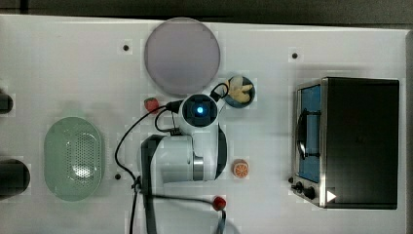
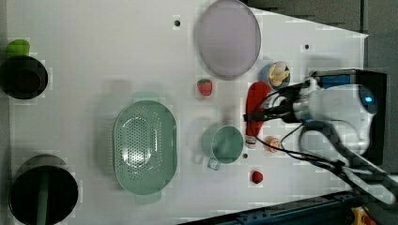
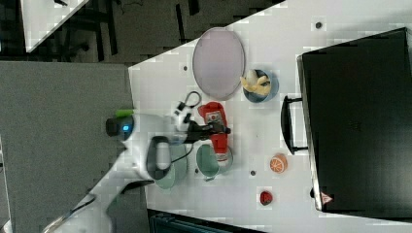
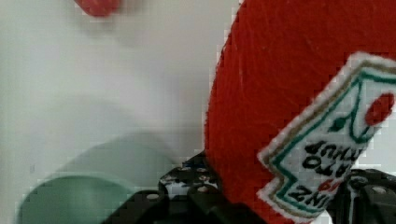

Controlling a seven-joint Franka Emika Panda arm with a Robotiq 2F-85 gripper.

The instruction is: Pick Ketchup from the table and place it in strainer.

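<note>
- White tabletop [image 2: 94,28] with a few small dark holes carries everything I can see, and dark floor borders it along the top view's upper edge.
- I see the gripper [image 2: 251,115] closed on the Ketchup [image 2: 256,101], a slim red squeeze bottle with a white cap and a white-and-dark label; the wrist view shows black fingers [image 4: 187,186] pressed against either side of the red body.
- In the left view the bottle runs from about 12 o'clock down to 6 o'clock, cap end lowest, just beside a small mint-green cup [image 2: 225,143] with a handle.
- I cannot tell for sure whether the bottle is lifted clear of the table or touching it.
- From the bottle, the strainer [image 2: 145,147], a pale mint-green oval plastic basket with many small holes, lies at roughly 8 o'clock in the left view, well apart, beyond the cup.
- A round greyish-lilac plate [image 2: 227,37] sits at about 11 o'clock from the bottle, and a small red strawberry [image 2: 204,87] at about 10 o'clock.
- A small blue bowl [image 2: 279,74] holding pale yellow pieces is near the bottle's upper end, at 1 o'clock.
- An orange slice [image 3: 278,163] and a small red round item [image 3: 266,197] lie near the black toaster oven [image 3: 359,121] in the right view.
</note>
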